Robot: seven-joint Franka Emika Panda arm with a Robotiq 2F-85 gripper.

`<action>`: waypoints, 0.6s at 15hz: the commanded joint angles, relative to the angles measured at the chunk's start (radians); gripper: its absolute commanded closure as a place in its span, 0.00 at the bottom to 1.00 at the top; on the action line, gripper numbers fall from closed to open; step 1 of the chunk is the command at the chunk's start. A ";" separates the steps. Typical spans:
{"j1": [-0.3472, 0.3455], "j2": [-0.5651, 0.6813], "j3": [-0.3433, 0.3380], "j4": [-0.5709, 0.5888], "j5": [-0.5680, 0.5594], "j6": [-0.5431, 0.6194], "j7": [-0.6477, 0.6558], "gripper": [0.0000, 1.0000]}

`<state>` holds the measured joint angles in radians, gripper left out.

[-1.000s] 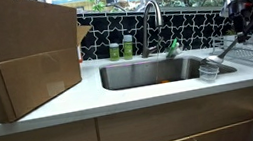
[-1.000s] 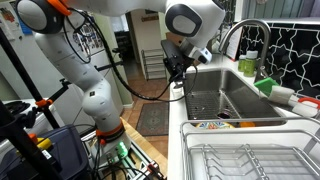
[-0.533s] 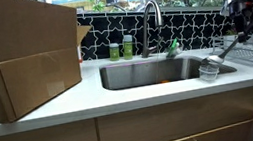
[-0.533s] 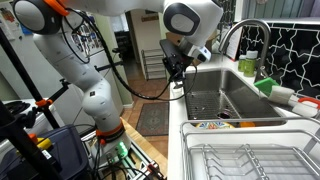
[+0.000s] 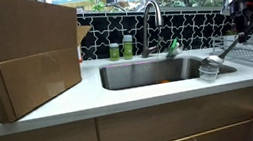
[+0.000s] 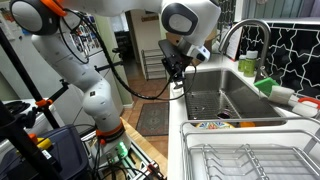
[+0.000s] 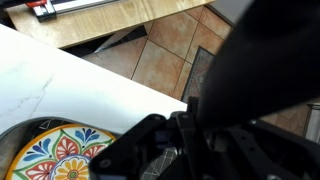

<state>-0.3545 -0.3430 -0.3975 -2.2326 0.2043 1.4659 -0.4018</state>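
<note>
the counter [image 5: 72, 109] is faced squarely from the front in an exterior view and looked along from behind the dish rack [image 6: 250, 160] in an exterior view, the sink [image 5: 142, 74] being shared by both, while the counter edge is seen close from above in the wrist view.

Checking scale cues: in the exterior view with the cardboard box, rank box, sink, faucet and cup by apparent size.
1. box, though it stands nearest the camera
2. sink
3. faucet
4. cup
</note>
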 commanded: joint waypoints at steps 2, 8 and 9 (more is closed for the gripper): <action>0.012 -0.043 -0.002 -0.033 -0.026 0.030 -0.003 0.98; 0.013 -0.060 0.003 -0.040 -0.041 0.034 -0.003 0.98; 0.013 -0.063 0.004 -0.041 -0.046 0.035 -0.003 0.98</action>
<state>-0.3520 -0.3634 -0.3918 -2.2388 0.1916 1.4708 -0.4018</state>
